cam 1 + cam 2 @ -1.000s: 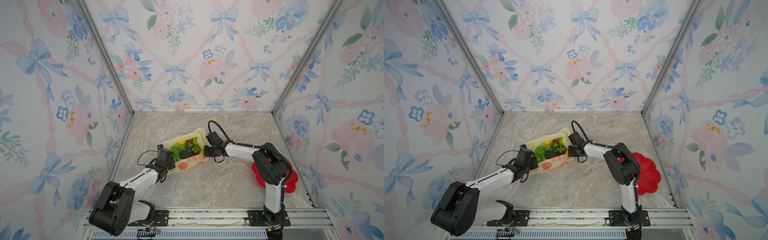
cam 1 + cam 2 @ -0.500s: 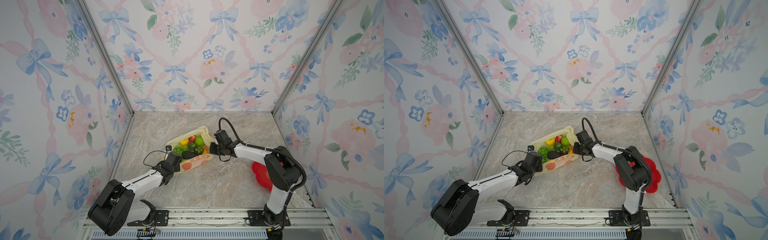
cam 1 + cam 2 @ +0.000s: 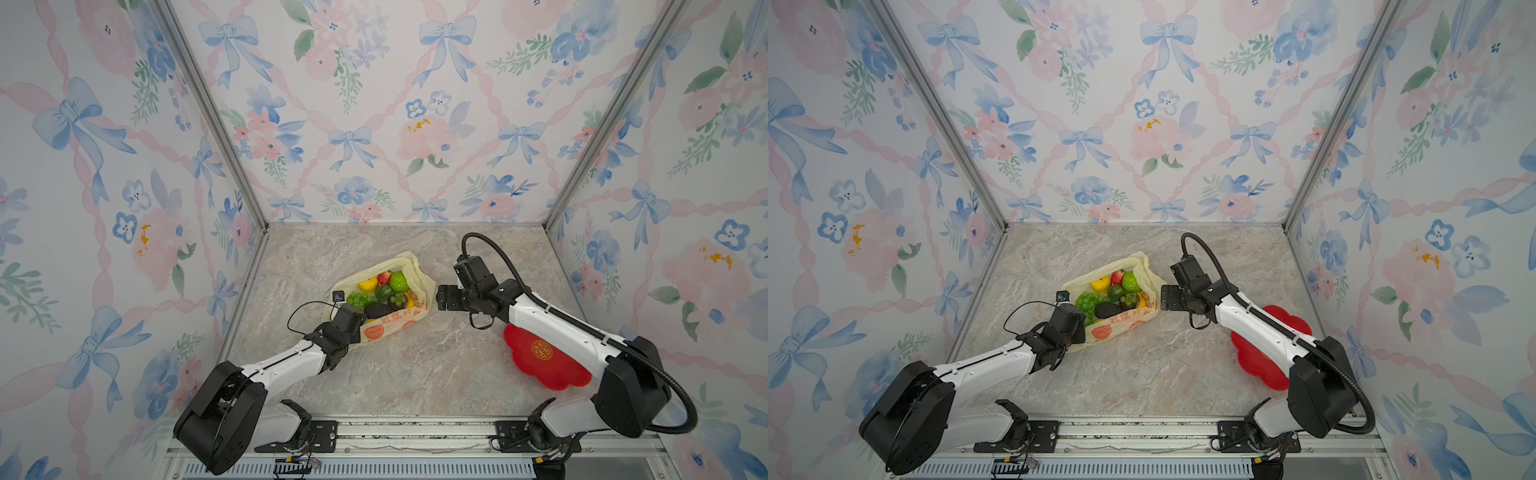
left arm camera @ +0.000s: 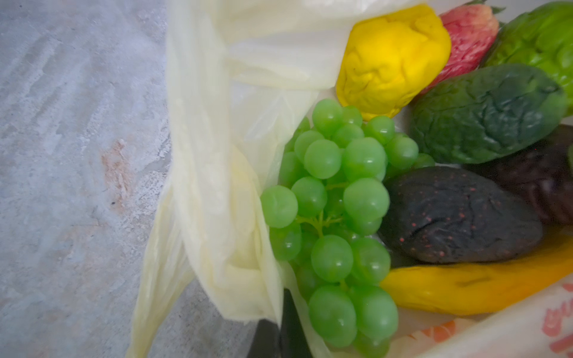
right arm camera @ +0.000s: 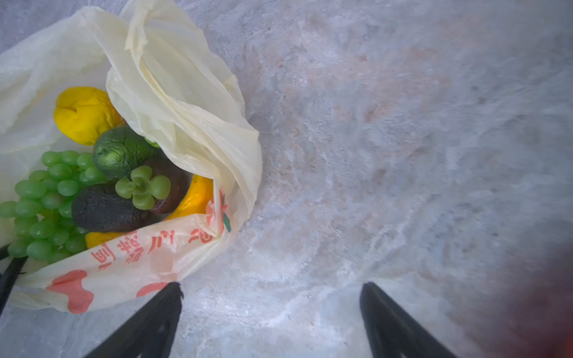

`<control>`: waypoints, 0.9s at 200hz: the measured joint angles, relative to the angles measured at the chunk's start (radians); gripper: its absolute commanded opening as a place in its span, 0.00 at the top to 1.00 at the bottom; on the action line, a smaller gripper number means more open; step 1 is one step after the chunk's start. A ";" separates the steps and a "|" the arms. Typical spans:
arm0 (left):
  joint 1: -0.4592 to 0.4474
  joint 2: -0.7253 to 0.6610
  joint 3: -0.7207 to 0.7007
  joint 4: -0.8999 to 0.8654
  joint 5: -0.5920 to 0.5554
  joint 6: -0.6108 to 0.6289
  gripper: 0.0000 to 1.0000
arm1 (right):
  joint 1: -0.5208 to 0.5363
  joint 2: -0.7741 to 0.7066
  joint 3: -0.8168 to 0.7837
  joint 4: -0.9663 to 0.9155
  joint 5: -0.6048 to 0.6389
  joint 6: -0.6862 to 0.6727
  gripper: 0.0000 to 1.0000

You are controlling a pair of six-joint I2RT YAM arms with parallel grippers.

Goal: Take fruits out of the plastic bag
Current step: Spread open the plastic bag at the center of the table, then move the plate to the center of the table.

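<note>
— While your left fingers (image 4: 293,325) are clenched on a fold of plastic at the bag's (image 3: 390,326) left end, that arm can only anchor. It is not free to pick.

— Agreed. Every fruit you want is inside the bag, and none lies on the desk (image 3: 415,374). Reading across the open mouth, the grapes (image 3: 357,299) sit right against your left fingers, with the yellow citrus (image 3: 368,285) behind them. The avocado (image 3: 377,310) lies along the printed near wall and the lime (image 3: 383,292) is in the middle. The strawberry (image 3: 384,276) and green citrus (image 3: 399,281) are at the far side, and the banana (image 4: 465,288) is tucked toward the right end.

— Your right fingers (image 5: 148,325) are released and empty, spread over bare desk just beside the bag's right end. The fruit lie to their left, past the bag's slumped rim. I judge this the nearer free hand.

— The avocado's long axis seems to run roughly along the bag's length, so you would probably close across it.

— Furthest right, the plate (image 3: 540,365) sits partly under your right forearm. Nothing shows on its visible part.
</note>
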 measured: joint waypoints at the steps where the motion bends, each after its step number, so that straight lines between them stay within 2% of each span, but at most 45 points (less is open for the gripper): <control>1: 0.000 0.000 0.000 0.001 0.000 0.001 1.00 | -0.001 -0.005 -0.002 -0.005 0.002 -0.001 0.04; 30: -0.003 0.000 0.000 0.015 0.008 0.006 1.00 | -0.071 -0.126 -0.072 -0.145 0.077 0.008 0.00; 80: -0.003 -0.015 -0.002 0.020 0.018 0.006 1.00 | -0.192 -0.220 -0.229 -0.278 0.097 0.062 0.03; 126: -0.003 -0.018 -0.002 0.022 0.026 0.006 1.00 | -0.269 -0.222 -0.318 -0.270 0.065 0.091 0.03; 180: -0.003 -0.018 -0.002 0.024 0.032 0.007 1.00 | -0.282 -0.146 -0.368 -0.212 0.024 0.116 0.03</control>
